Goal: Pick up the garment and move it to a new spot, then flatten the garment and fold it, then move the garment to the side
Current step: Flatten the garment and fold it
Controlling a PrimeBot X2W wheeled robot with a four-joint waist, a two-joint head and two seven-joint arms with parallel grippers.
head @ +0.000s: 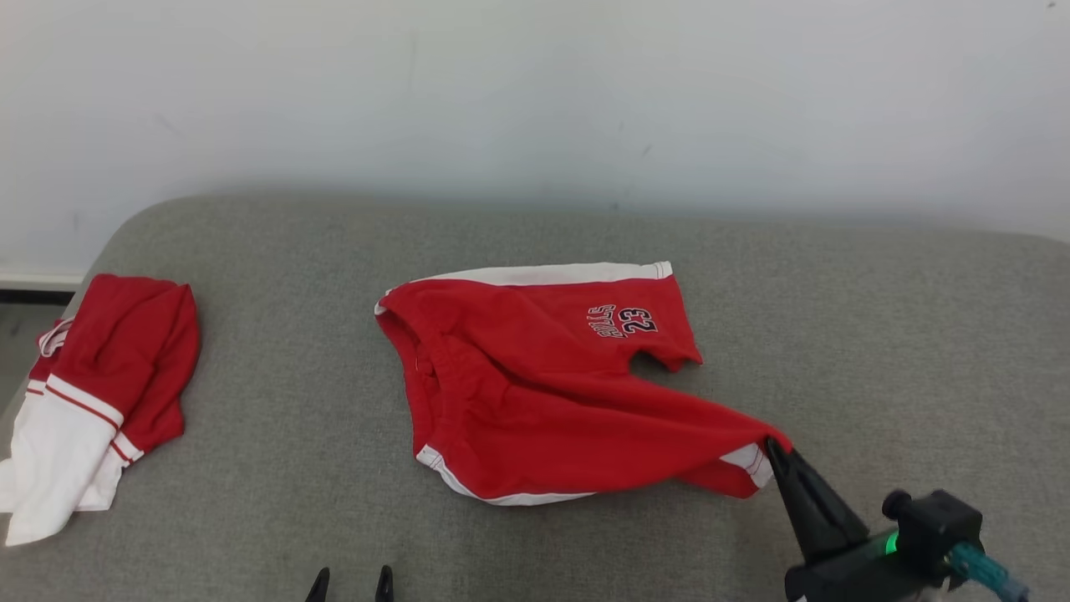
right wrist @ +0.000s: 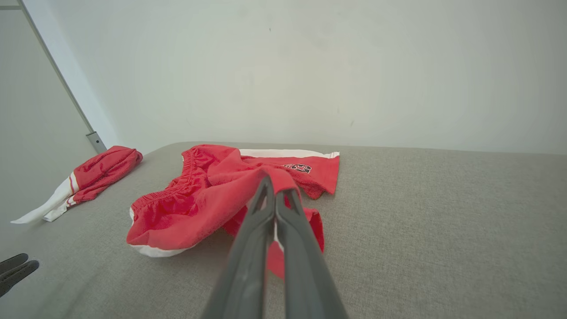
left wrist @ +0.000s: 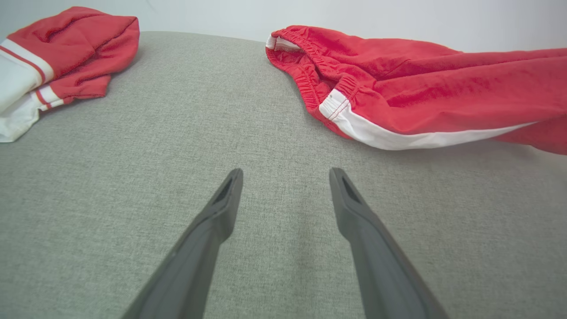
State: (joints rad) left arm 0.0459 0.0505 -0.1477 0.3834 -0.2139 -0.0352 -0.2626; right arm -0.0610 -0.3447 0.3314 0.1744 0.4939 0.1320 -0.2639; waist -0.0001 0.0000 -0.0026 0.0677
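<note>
I see the red shorts (head: 535, 393) lying near the middle of the grey fabric-covered table (head: 878, 334). Their elastic waistband faces the robot's left, and the leg with the "23" print lies flat toward the far right. A white stripe runs along the far edge and another along the near edge. The near leg is drawn out into a taut point toward the lower right, where my right end effector (head: 771, 445) has its two dark fingers pressed together on the hem. In the right wrist view the red cloth drapes over those closed fingertips, raised a little off the table.

My left end effector (left wrist: 285, 173) sits low at the near edge of the table with its fingers spread wide and nothing between them. It is clear of the shorts, whose waistband and near white stripe lie ahead of it and to its right.

A second red-and-white garment (head: 100, 393) lies bunched at the table's left edge, well apart from the shorts. A pale wall (head: 535, 84) stands behind the table.
</note>
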